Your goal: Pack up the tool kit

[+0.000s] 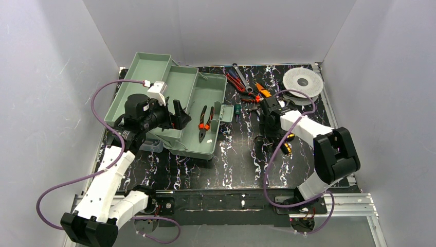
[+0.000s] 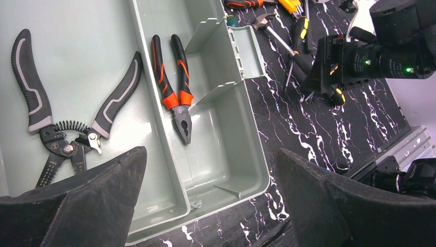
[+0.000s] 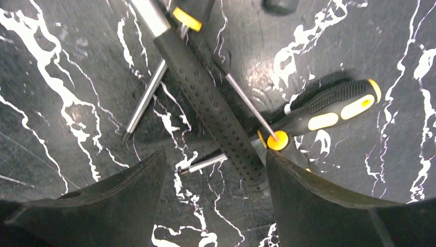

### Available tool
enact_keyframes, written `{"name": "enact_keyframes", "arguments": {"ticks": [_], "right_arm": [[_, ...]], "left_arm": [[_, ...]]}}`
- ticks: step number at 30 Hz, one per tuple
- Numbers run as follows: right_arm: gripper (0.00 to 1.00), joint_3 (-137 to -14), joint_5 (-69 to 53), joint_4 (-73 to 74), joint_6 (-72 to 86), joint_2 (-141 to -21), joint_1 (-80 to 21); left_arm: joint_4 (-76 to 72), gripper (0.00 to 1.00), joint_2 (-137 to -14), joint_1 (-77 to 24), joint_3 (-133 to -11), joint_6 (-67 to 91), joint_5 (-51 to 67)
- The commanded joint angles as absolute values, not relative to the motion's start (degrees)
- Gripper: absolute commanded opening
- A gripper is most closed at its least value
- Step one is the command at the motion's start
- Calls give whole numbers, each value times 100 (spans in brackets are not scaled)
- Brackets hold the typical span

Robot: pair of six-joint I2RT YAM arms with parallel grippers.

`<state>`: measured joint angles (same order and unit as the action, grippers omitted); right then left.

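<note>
The tool kit lies open at the table's back left, its pale green trays fanned out. Orange-and-black pliers rest in its deep main compartment. A grey-handled wire stripper lies in the neighbouring tray. My left gripper hovers open over the box's near corner, holding nothing. My right gripper is open low over loose tools. A hammer's black dimpled handle ends between its fingers, close to the right one. A black-and-yellow screwdriver crosses beside it.
More tools lie at the back centre of the table: a wrench, red-handled pliers and an orange-handled tool. A round white spool sits at the back right. White walls enclose the table on three sides.
</note>
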<state>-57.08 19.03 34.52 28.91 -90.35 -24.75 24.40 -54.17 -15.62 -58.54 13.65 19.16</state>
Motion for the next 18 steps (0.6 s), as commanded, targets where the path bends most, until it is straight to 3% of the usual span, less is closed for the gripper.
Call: {"name": "enact_keyframes", "arguments": {"ticks": [1,10,18], "right_arm": [[77,-6132,2402,3534,2770,-9258,-2443],[63,-6258,1854,3419,2650,-9781,-2443],[26,-6248,1603,3291,2613,-9499,-2449]], "left_arm": [[2442,98,-5321,-1597,-5854,1336,1969],[2457,98,-5321,-1595,-5854,1318,1915],[2476,98,-5367,-1595,-5880,1318,1895]]}}
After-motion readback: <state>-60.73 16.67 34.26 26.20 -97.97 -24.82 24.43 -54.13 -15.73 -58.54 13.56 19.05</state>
